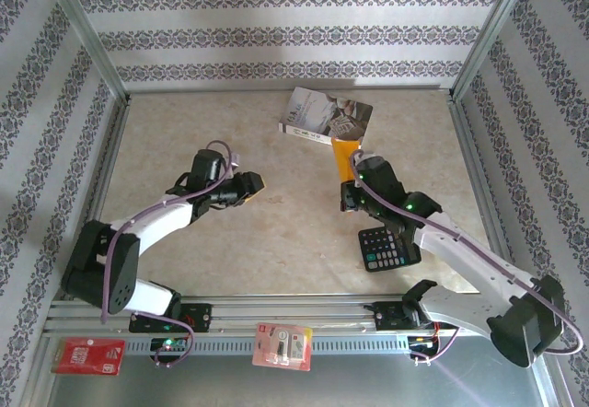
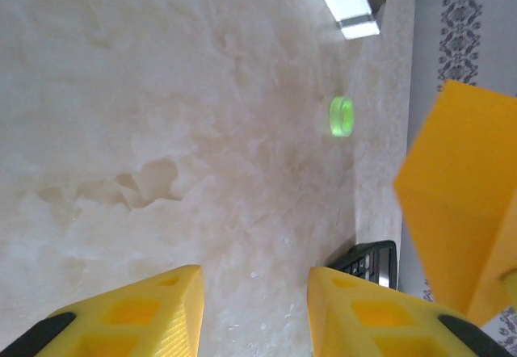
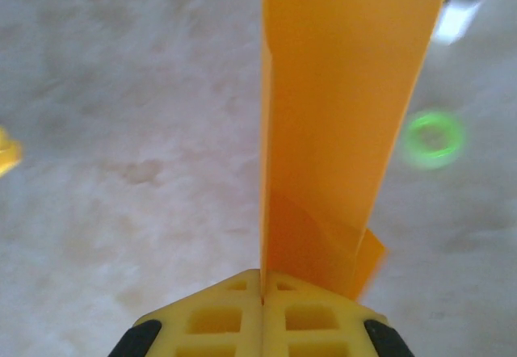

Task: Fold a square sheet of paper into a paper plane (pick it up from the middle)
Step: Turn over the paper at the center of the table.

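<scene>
Orange paper plane [image 3: 347,115] tight between right jaws

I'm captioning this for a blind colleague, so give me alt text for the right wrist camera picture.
The right end effector, its yellow fingers closed together, pinches a folded orange paper that stretches away up the frame. Beneath is a pale marbled table, with a blurred green ring towards the picture's right edge.
</scene>
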Controlling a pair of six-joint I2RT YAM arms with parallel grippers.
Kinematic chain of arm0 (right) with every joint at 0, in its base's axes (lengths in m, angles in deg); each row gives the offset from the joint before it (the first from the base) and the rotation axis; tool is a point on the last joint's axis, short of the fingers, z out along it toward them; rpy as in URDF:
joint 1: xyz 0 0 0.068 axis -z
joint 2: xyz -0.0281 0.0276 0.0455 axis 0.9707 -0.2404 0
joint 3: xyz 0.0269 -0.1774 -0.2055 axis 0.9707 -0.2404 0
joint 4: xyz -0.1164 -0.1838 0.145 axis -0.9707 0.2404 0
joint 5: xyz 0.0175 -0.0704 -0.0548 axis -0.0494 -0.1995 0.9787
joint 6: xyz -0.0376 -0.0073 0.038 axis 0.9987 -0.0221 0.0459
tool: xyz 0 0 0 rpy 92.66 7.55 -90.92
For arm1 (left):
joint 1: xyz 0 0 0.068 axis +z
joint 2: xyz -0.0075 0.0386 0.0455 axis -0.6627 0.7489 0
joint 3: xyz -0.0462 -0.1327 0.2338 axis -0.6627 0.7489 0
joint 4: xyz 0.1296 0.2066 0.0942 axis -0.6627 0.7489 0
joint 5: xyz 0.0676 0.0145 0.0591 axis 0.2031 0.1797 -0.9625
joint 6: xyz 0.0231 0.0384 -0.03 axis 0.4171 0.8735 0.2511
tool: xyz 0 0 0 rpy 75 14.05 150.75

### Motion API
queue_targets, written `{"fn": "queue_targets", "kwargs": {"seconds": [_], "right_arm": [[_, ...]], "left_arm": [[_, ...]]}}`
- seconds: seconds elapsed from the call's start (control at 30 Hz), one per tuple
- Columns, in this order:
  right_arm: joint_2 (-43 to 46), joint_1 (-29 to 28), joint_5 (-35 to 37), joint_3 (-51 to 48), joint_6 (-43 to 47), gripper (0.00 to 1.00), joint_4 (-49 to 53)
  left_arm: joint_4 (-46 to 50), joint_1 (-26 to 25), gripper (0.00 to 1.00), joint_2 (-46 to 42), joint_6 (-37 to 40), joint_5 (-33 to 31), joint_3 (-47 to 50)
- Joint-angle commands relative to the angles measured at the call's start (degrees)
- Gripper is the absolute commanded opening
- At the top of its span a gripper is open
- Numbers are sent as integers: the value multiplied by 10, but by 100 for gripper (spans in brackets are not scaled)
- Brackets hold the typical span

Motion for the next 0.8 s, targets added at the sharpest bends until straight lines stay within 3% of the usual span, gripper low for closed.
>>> {"fn": "queue_targets", "kwargs": {"seconds": [0.0, 0.13, 0.23, 0.43, 0.53, 0.77], "right_arm": [[-50, -59, 227, 46, 50, 0, 170], [-167, -144, 320, 90, -9, 0, 214], [-264, -182, 326, 130, -69, 0, 245], [-415, -236, 281, 188, -132, 0, 238], [-468, -251, 249, 224, -154, 7, 228], [-468, -256, 169, 264, -161, 23, 189]], "left_arm": [[68, 25, 38, -24, 31, -20, -11], [74, 57, 38, -31, 29, -22, -4], [71, 78, 38, -38, 24, -21, 8], [34, 125, 39, -46, -7, 12, 48], [29, 128, 39, -48, -12, 19, 58], [19, 128, 40, -69, -10, 31, 89]]}}
